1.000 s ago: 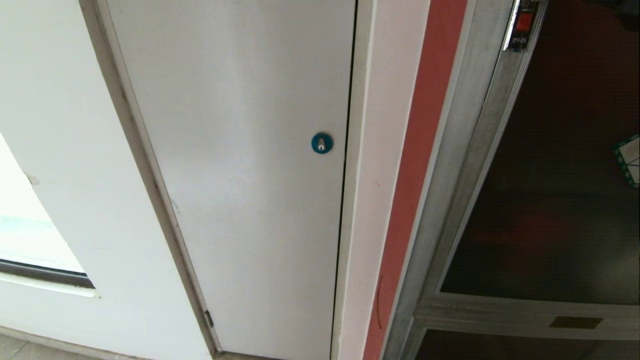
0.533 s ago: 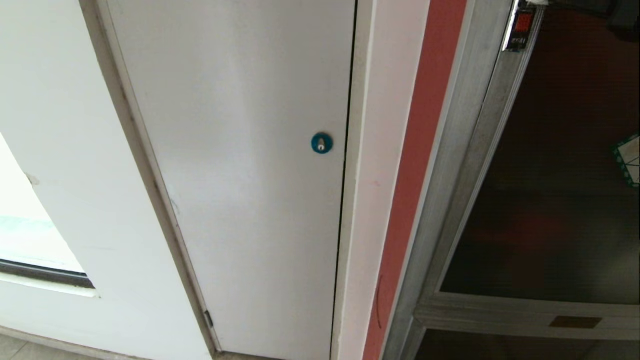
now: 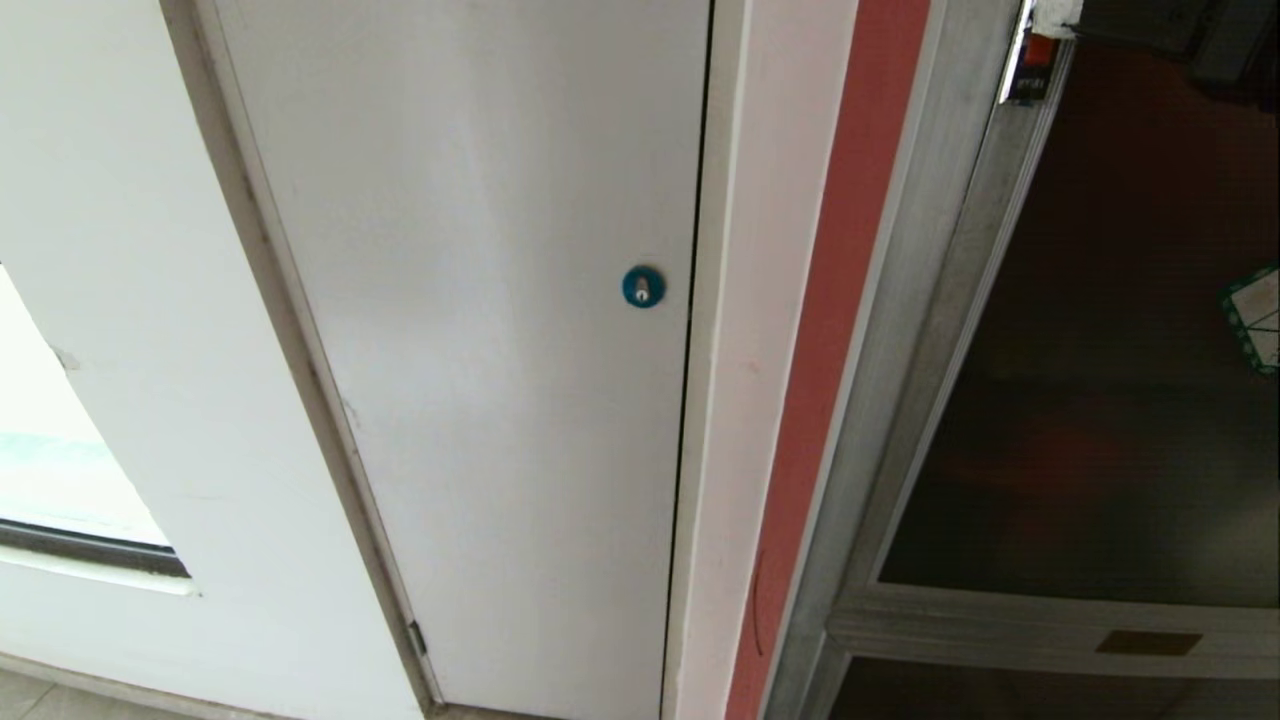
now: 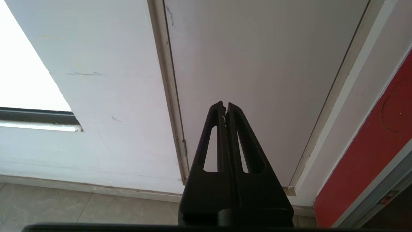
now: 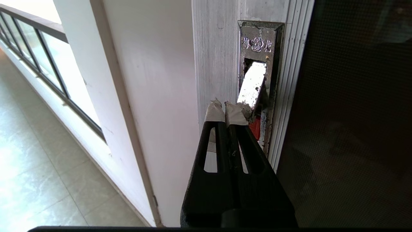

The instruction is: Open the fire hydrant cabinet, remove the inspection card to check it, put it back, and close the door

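I have the right gripper (image 5: 226,108) clenched on nothing, its taped tips pressed against the silver latch lever (image 5: 252,87) in the frame of the door (image 3: 1090,330) of the fire hydrant cabinet (image 3: 905,300). Through the dark glass I can't make out the contents beyond the inspection card. My left gripper (image 4: 225,108) hangs clenched and empty before the white door (image 4: 257,64)
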`<state>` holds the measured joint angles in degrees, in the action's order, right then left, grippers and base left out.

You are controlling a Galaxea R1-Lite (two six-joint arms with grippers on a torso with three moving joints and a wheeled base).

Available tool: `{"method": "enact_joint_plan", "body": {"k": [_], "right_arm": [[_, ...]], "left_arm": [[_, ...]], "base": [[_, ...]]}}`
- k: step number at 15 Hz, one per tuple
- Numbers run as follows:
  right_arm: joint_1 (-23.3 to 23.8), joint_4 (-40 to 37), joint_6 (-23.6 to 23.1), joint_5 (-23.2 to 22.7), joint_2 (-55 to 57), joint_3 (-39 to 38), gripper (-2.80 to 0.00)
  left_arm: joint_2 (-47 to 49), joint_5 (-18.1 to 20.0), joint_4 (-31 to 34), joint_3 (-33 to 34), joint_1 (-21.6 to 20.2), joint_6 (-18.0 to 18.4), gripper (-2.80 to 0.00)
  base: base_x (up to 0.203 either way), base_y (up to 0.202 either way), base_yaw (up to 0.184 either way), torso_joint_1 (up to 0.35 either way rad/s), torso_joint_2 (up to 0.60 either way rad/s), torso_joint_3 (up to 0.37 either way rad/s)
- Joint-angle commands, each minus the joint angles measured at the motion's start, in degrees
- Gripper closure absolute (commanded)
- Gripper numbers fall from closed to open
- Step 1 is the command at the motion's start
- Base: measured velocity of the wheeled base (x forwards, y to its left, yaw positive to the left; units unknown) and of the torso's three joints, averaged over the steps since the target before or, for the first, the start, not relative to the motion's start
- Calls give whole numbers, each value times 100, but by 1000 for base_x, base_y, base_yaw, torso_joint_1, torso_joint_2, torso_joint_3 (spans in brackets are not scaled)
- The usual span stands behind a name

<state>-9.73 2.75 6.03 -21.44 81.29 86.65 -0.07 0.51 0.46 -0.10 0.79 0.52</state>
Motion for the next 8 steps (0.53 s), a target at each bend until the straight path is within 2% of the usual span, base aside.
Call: {"method": "enact_joint_plan", "body": {"k": [1,8], "right_arm": [[6,73,3,50,70,-8,0],[106,103,21,70,186,-78,0]], "left_arm": [[0,2,4,1,0,0,0],[-1,2,2,1,0,0,0]], "base": [[0,0,0,0,0,0],[0,0,0,0,0,0]]}}
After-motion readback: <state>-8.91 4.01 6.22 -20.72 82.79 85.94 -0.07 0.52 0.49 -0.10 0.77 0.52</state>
